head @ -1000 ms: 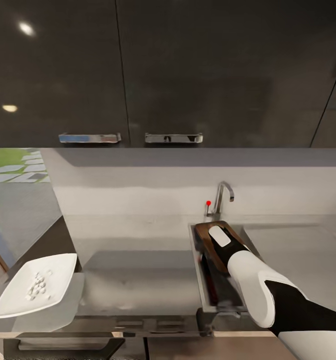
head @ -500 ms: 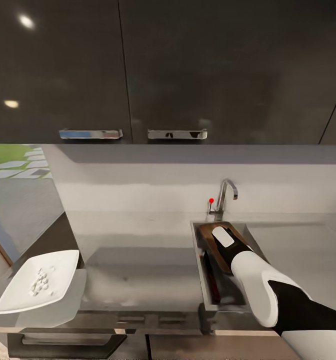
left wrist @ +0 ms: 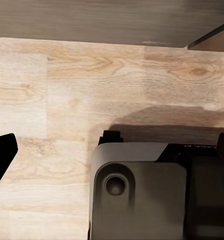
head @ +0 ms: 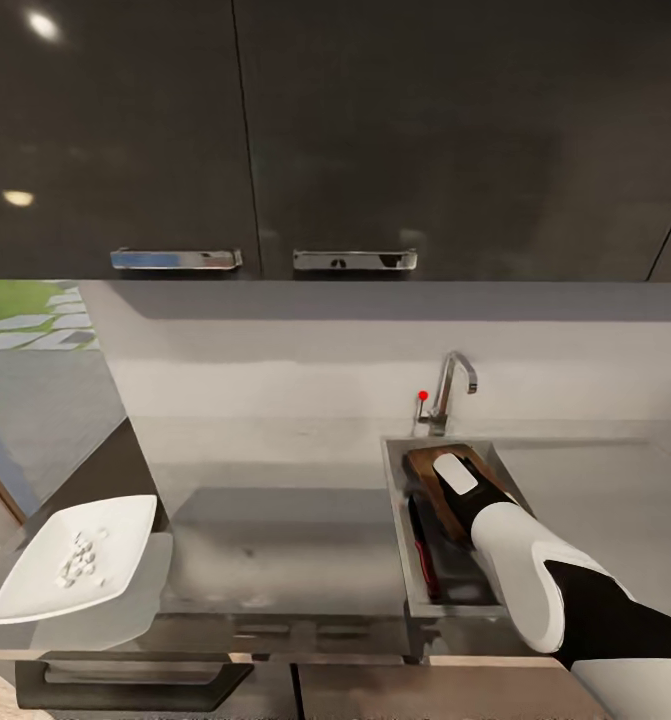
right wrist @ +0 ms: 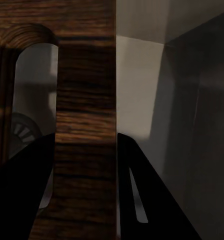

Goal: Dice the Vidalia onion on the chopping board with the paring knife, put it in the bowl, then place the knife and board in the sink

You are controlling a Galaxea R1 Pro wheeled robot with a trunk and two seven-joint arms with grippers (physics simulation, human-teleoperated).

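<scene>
The sink [head: 396, 520] is set into the grey countertop [head: 275, 545] under a chrome tap [head: 455, 385] with a red knob. My right arm reaches down into the basin. The brown chopping board [head: 427, 468] leans inside it. In the right wrist view, my right gripper [right wrist: 84, 165] is shut on the board [right wrist: 84, 115], with one dark finger [right wrist: 27, 195] on either side. The red-handled paring knife [head: 422, 552] lies along the basin's left wall. The white bowl [head: 35, 590] holding pale diced onion [head: 78, 558] sits at the counter's left end. My left gripper [left wrist: 112, 150] hangs open over a wooden floor.
Dark wall cabinets [head: 275, 140] with chrome handles hang above the counter. A flat drainer [head: 595, 500] extends right of the basin. The drain hole [right wrist: 21, 132] shows through the board's handle slot. Part of my base [left wrist: 142, 195] sits under the left gripper.
The head view has shifted a little. My right arm has sunk slightly deeper into the basin with the board still held. The knife and bowl stay put.
</scene>
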